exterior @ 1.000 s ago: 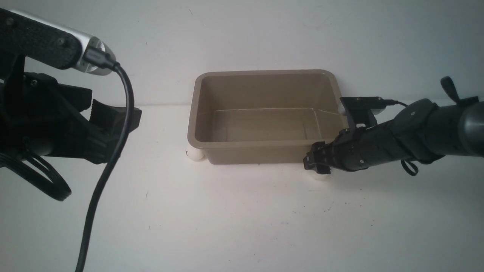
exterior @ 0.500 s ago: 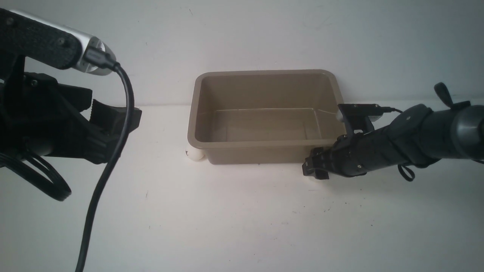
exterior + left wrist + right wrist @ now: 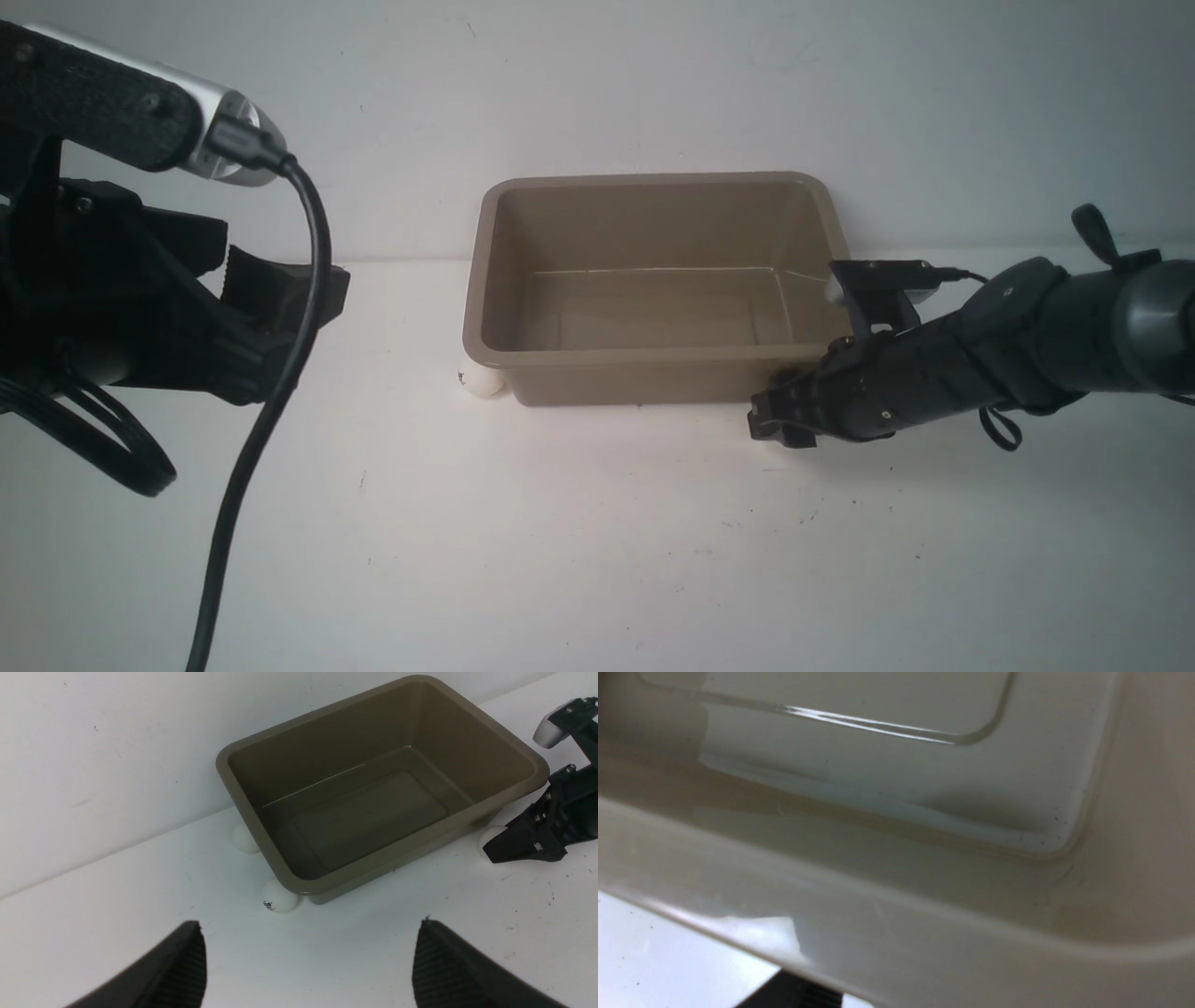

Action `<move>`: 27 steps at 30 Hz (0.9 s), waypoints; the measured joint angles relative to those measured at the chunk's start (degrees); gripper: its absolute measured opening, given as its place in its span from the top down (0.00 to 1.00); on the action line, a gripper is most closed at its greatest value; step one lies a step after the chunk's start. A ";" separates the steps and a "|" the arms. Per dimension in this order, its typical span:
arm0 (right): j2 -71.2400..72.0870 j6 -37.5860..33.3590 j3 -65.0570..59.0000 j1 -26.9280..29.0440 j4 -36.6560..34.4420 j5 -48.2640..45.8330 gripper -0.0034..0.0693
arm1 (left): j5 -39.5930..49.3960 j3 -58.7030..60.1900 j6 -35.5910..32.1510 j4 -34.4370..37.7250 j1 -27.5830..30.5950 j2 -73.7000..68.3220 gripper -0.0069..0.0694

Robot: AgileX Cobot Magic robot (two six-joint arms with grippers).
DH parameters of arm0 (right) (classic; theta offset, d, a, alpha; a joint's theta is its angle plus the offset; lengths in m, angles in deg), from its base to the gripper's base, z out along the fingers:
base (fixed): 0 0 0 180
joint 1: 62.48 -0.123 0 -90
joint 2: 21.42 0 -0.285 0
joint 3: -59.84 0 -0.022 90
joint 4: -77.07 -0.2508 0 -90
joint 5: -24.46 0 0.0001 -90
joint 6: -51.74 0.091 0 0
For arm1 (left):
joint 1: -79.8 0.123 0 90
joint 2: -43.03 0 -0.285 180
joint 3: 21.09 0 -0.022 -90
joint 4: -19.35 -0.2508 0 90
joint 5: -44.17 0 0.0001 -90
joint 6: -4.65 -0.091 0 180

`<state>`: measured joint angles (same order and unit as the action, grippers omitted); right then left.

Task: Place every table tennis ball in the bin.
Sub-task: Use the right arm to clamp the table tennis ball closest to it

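The taupe bin (image 3: 653, 353) stands at mid-table with nothing in it. A table tennis ball (image 3: 481, 381) with a dark logo (image 3: 279, 896) rests against its front left corner, and a second ball (image 3: 244, 837) lies by its left wall. A third ball (image 3: 489, 835) lies at the front right corner, half covered by my right gripper (image 3: 780, 425). That gripper's black fingers (image 3: 518, 844) are down around this ball, and how far they have closed does not show. My left gripper (image 3: 308, 952) hovers open and empty, well left of the bin.
The bin's back sits close to the white wall (image 3: 653, 84). In the right wrist view the bin's rim (image 3: 896, 933) fills the picture, very close to the camera. A black cable (image 3: 271, 392) hangs from my left arm.
My right gripper has dropped onto the ball at the bin's front right corner, which the front view no longer shows. The left arm has not moved.
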<state>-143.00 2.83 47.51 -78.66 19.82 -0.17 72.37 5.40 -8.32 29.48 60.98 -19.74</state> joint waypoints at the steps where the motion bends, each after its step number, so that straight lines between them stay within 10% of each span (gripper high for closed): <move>1: 0.00 0.00 0.00 0.00 0.00 -0.18 0.46 | 0.00 0.00 0.00 0.00 0.00 0.00 0.21; 17: 0.73 -0.10 0.22 0.00 3.91 -3.99 0.47 | 0.00 0.00 0.00 0.00 0.00 0.00 0.21; 27: 11.70 11.37 0.22 0.00 20.48 -14.67 0.47 | 0.00 0.00 0.00 0.00 0.00 0.00 0.21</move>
<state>-131.30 14.20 47.72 -78.66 40.30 -14.84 72.37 5.40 -8.32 29.48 60.98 -19.74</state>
